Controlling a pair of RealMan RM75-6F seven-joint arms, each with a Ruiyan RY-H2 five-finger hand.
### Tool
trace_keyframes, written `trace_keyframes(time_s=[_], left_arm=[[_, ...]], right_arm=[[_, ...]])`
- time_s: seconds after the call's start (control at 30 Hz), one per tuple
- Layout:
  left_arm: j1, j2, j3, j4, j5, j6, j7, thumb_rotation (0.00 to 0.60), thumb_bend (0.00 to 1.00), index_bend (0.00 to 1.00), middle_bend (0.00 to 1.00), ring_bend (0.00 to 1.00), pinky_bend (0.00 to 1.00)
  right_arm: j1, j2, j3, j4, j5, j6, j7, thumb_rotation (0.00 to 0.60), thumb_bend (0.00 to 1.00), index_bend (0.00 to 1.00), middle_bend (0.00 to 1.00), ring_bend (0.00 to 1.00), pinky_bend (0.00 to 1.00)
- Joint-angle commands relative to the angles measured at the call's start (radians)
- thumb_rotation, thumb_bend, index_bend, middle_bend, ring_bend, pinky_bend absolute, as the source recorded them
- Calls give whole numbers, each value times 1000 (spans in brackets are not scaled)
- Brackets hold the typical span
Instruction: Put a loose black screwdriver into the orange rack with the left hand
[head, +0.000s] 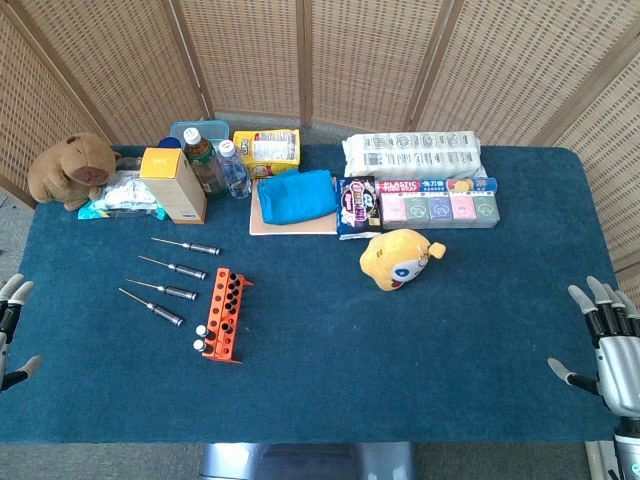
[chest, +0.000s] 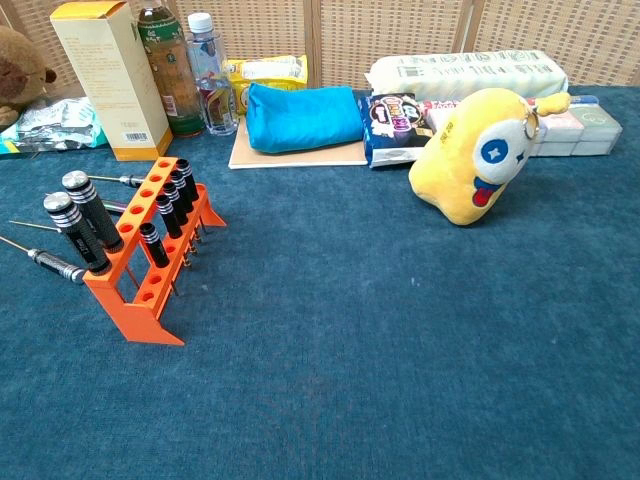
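An orange rack stands on the blue table left of centre, with several black screwdrivers upright in its holes. Several loose black screwdrivers lie to its left: one farthest back, one below it, another, and the nearest. My left hand is at the table's left edge, fingers apart, holding nothing, well left of the screwdrivers. My right hand is at the right edge, fingers spread and empty. The chest view shows neither hand.
A yellow plush sits mid-table. Along the back are a brown plush, a yellow box, bottles, a blue pouch, snack packets and a tissue pack.
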Motion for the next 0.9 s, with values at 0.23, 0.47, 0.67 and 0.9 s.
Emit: trace_keyframes(time_s=[0.23,0.47,0.67,0.9], left_arm=[[-3,6,3,-4,-3,-10,-9,600,91,0,0,0,90],[-21,-6,-2,22,17,-17,-62,600,157,0,87,6,90],[-28,-21,-12,55,50,13,-130,600,288,0,705,592,457],[-53,-51,2,119,94,-5,-166,600,300,207,1000,988,995]], right_arm=[[-1,6,-5,-5,-5,-2,15,600,0,104,0,0,0],[-2,13,-2,-12,1,1,27,600,0,104,0,0,0],[-4,17,-5,-10,-1,0,39,600,0,103,0,0,0],[-6,24,-13,-18,-13,-1,56,600,0,103,0,0,0]])
